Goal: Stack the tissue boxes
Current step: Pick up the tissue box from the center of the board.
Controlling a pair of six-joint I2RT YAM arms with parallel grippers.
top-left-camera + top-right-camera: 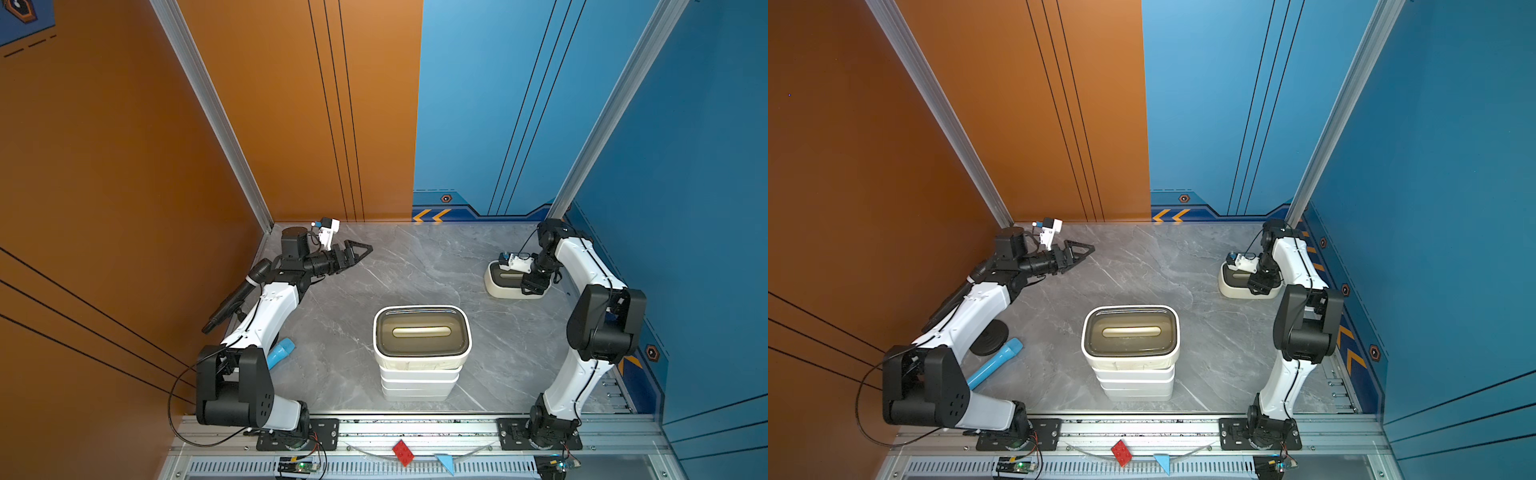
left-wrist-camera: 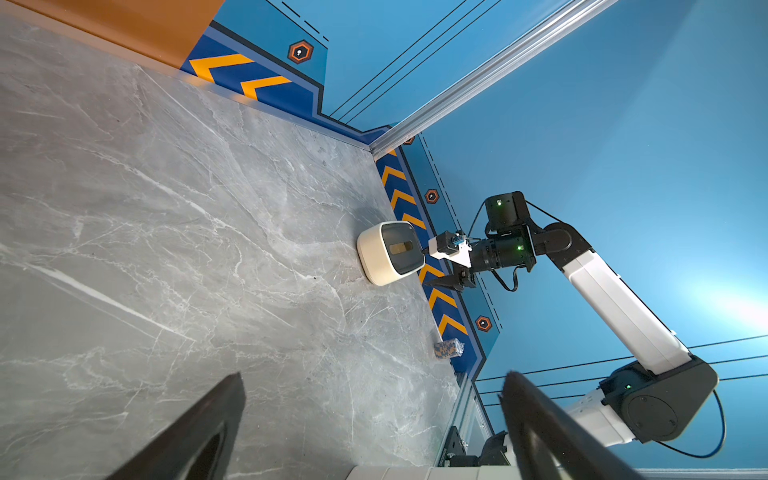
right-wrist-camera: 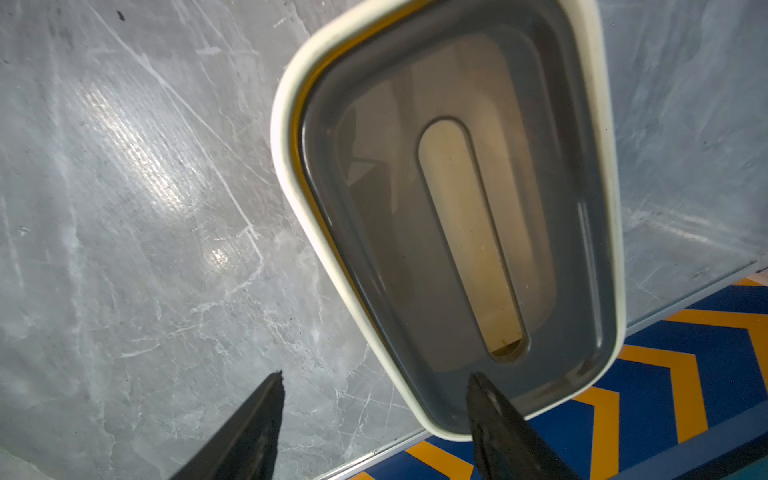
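Rounded cream, dark-brown-lidded tissue box (image 1: 500,287) at two o'clock, long axis nine-to-three; right hand (image 3: 376,374) straddles its rim, grip unclear; left hand (image 1: 359,252) wide open.

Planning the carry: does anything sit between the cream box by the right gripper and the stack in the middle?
Nothing visible does. Only bare table lies between the cream box and the stack; the blue cylinder lies off by the left arm.

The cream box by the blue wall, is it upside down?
No. The cream box rests on its base, dark slotted lid facing up.
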